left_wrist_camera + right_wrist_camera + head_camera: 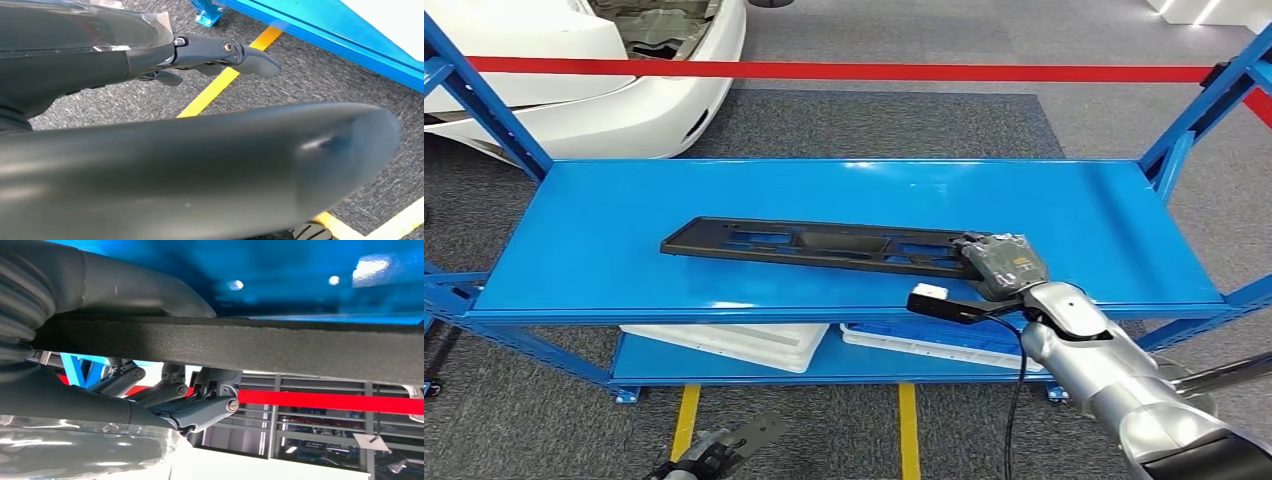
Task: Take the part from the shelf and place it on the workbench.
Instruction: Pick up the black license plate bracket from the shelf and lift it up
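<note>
Head view high above shelf [844, 200]

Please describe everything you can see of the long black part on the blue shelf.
The long black part is a flat, narrow frame, apparently matte plastic, with rectangular openings along its length. It lies across the blue shelf, slightly slanted, one end toward the shelf's left side. The right robot hand grips its other end near the front edge. In the right wrist view its edge looks rough and grainy, with fingers on one side.

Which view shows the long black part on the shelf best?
The head view: the whole black part lies on the blue shelf, right hand at its end. The right wrist view gives just a close edge; the left wrist view looks at the floor.
</note>
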Motion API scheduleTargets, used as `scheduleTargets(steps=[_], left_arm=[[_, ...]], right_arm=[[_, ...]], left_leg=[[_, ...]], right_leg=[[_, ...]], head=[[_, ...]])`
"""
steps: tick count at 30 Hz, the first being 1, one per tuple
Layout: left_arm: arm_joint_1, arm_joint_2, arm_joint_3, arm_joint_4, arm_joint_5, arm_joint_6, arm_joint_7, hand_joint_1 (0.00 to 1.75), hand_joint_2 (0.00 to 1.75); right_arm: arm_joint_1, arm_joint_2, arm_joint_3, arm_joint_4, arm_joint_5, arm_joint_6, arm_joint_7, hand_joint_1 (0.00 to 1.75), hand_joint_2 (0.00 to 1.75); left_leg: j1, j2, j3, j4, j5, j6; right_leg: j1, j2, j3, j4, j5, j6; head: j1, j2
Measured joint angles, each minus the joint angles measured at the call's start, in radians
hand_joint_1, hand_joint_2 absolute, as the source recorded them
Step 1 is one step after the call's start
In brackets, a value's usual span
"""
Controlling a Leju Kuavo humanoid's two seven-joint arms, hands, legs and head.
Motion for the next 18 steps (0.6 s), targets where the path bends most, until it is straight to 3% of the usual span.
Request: scheduleTargets(steps=[12,18], left_arm=[[0.008,0.002,0.0,0.0,0.023,0.018,-0.003,0.0,0.0],[0.023,0.004,0.004,0.0,0.057,0.044,-0.01,0.0,0.0]], right_arm=[[0.02,-0.036,-0.041,-0.055,-0.031,-0.024,-0.014,1.75,1.75],[0.121,-0.088,-0.095,-0.283,-0.008,-0.055,0.103,1.75,1.75]], left_leg=[[0.0,0.0,0.0,0.0,0.0,0.0],[0.0,0.0,-0.002,0.0,0.0,0.0]], right_leg=[[0.0,0.0,0.0,0.0,0.0,0.0],[0.0,0.0,-0.002,0.0,0.0,0.0]], head=[[0.0,0.0],[0.0,0.0]])
